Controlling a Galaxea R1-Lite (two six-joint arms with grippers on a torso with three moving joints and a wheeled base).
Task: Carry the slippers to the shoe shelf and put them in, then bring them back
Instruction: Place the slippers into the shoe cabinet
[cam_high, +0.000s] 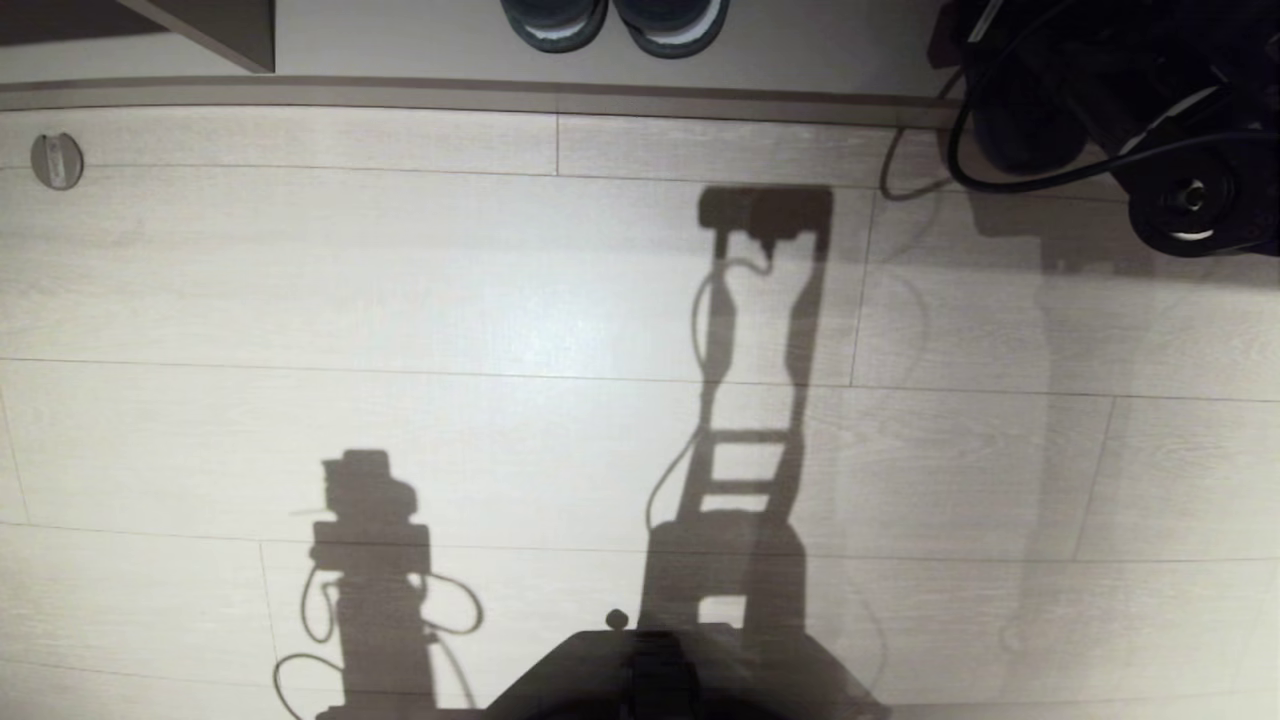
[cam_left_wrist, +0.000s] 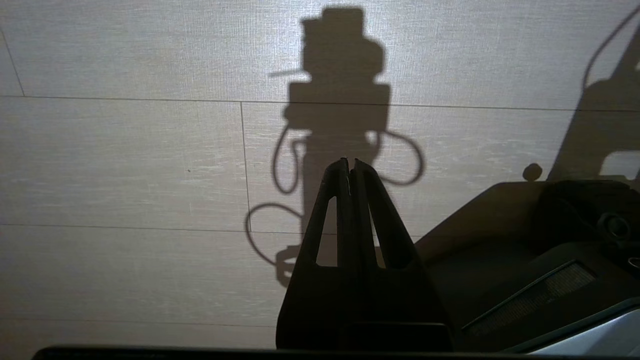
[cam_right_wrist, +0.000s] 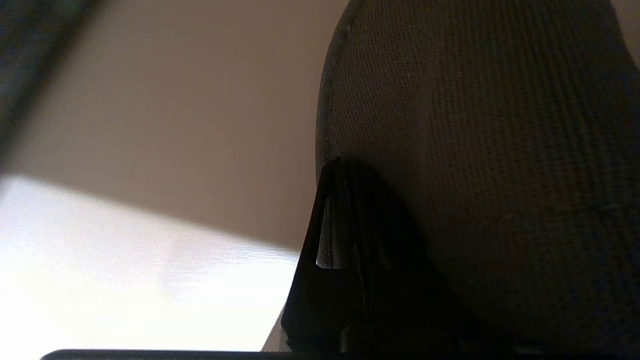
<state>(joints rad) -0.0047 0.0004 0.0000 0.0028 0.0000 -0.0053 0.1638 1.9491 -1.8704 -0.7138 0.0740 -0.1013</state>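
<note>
Far left on the pale wood-plank floor (cam_high: 400, 280) sits a small round metal disc (cam_high: 56, 160), close to the dark front edge strip (cam_high: 400, 95) of the shoe shelf (cam_high: 400, 45). A vertical divider panel (cam_high: 215, 30) stands in the shelf near its left end. Lower left on the planks: shadow of the left arm (cam_high: 370, 560) with looping cable outlines. Left gripper (cam_left_wrist: 350, 162) hangs over the floor beside the robot's dark base (cam_left_wrist: 525, 260), fingers pressed together, nothing in them.

Centre: a pair of dark shoes with white-edged soles (cam_high: 615, 25) stands on the shelf, toes toward the room. Below them a tall shadow of the robot's torso (cam_high: 750, 400) runs down to the base (cam_high: 660, 670) at the lower edge.

Right: the right arm (cam_high: 1130, 110), black with trailing cables (cam_high: 940, 160), reaches across the strip into the shelf at the upper right corner. Right gripper (cam_right_wrist: 345, 165) is clamped tight on a dark brown-grey fabric slipper (cam_right_wrist: 480, 165); the woven fabric bulges right against the fingers, with beige shelf surface (cam_right_wrist: 190, 125) behind. In the head view the slipper is hidden behind the arm. Can't tell whether one slipper or both are in the grip.
</note>
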